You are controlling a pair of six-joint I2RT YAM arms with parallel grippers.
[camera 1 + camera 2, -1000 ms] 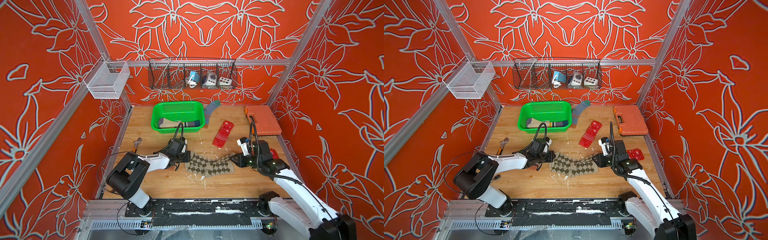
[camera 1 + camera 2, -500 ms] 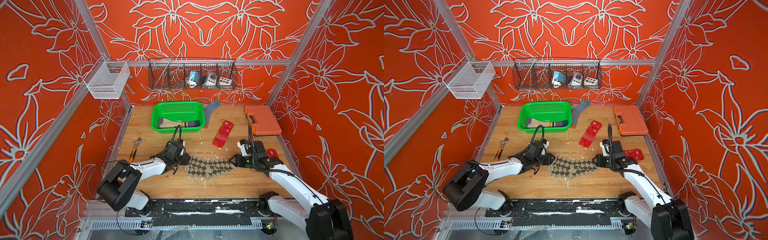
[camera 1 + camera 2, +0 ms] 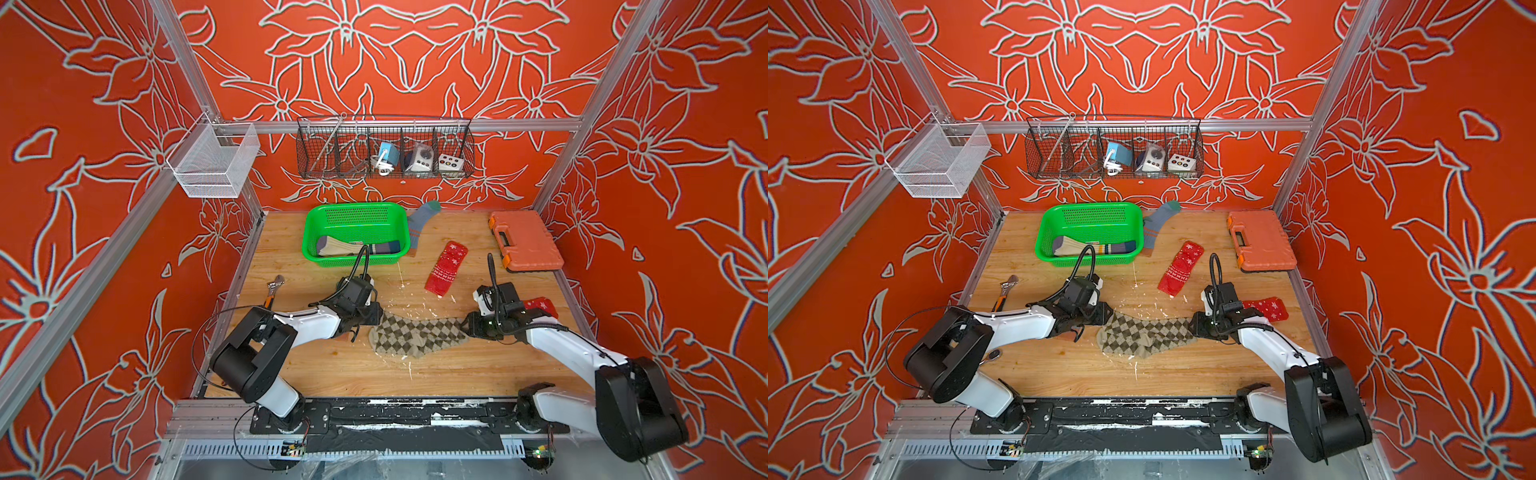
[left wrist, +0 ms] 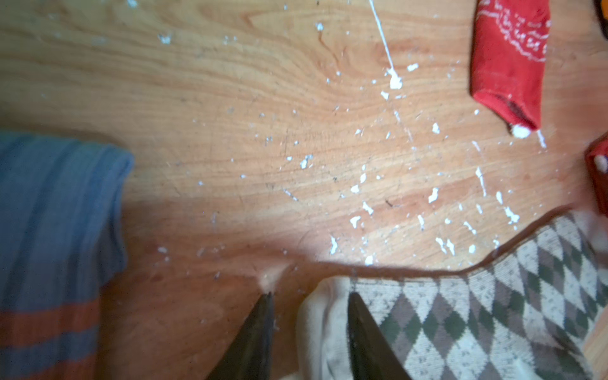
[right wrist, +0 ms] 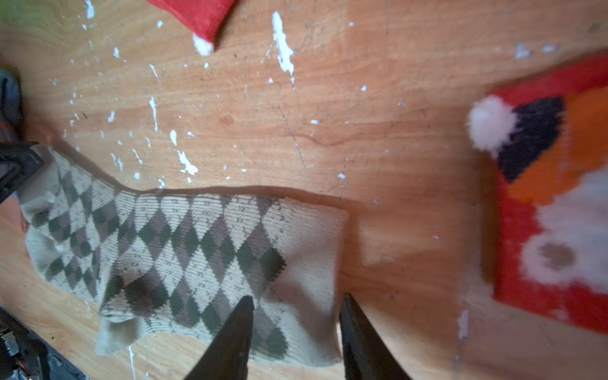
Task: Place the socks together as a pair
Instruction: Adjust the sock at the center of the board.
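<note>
The argyle socks (image 3: 417, 338) lie flat, one on the other, mid-table in both top views. My left gripper (image 3: 376, 318) sits at their toe end, open, and in the left wrist view the pale toe edge (image 4: 316, 316) lies between the parted jaws. My right gripper (image 3: 467, 328) is at the cuff end, open, with the cuff (image 5: 306, 263) between its jaws. A red snowflake sock (image 3: 446, 268) lies farther back. A second red sock (image 3: 540, 305) lies beside the right wrist. A blue orange-striped sock (image 3: 419, 222) leans on the green basket (image 3: 357, 208).
Striped socks (image 3: 357, 247) lie in the green basket. Another blue sock (image 4: 56, 246) lies by the left gripper. An orange tool case (image 3: 525, 241) stands back right, a wrench (image 3: 272, 289) at the left edge. A wire rack (image 3: 384, 149) and mesh bin (image 3: 212, 162) hang on the walls.
Both grippers have opened and let go of the argyle socks. The socks have settled flat on the table, and both arms have sunk lower.
</note>
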